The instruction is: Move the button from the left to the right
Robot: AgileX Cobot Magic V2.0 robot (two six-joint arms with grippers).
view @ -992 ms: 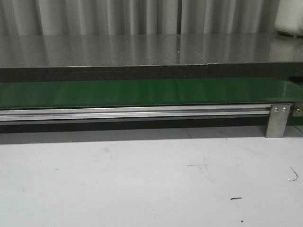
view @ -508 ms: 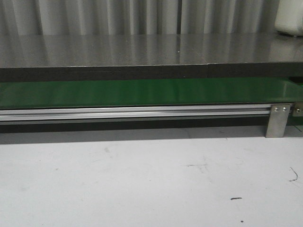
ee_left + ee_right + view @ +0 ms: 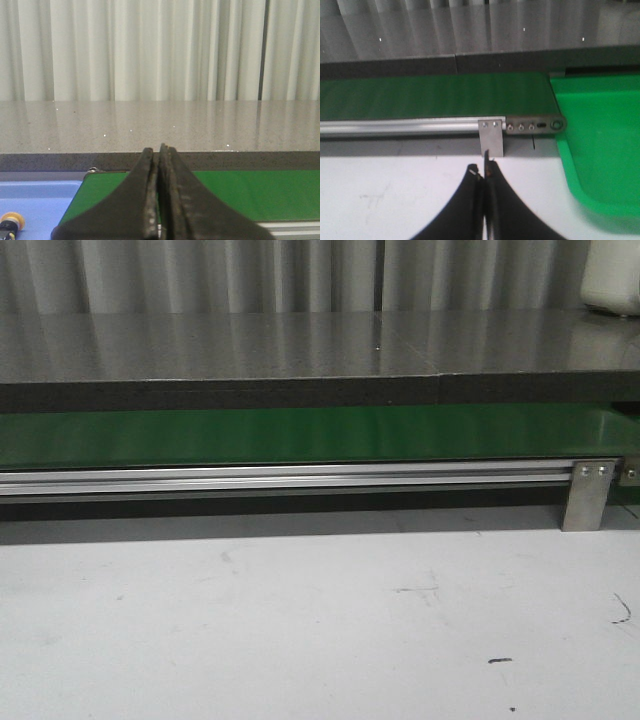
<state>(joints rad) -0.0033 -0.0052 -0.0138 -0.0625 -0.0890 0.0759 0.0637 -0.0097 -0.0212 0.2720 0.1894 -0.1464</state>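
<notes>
I can only find the button [image 3: 11, 221] in my left wrist view, at the very edge of the picture: a round orange-yellow cap on a dark body, lying on a blue surface [image 3: 40, 197] just off the end of the green belt [image 3: 240, 192]. It is cut off by the frame, so I cannot tell which way it lies. I judge it light, rigid and sturdy; the smooth domed cap looks slippery, so I would pinch across the boxy black body instead. My left gripper [image 3: 159, 200] has its jaws pressed together and holds nothing; the button sits off to one side of it, apart. My right gripper [image 3: 484, 200] is likewise closed and empty, near the belt's bracket [image 3: 491, 136] and the green tray [image 3: 600, 145].
</notes>
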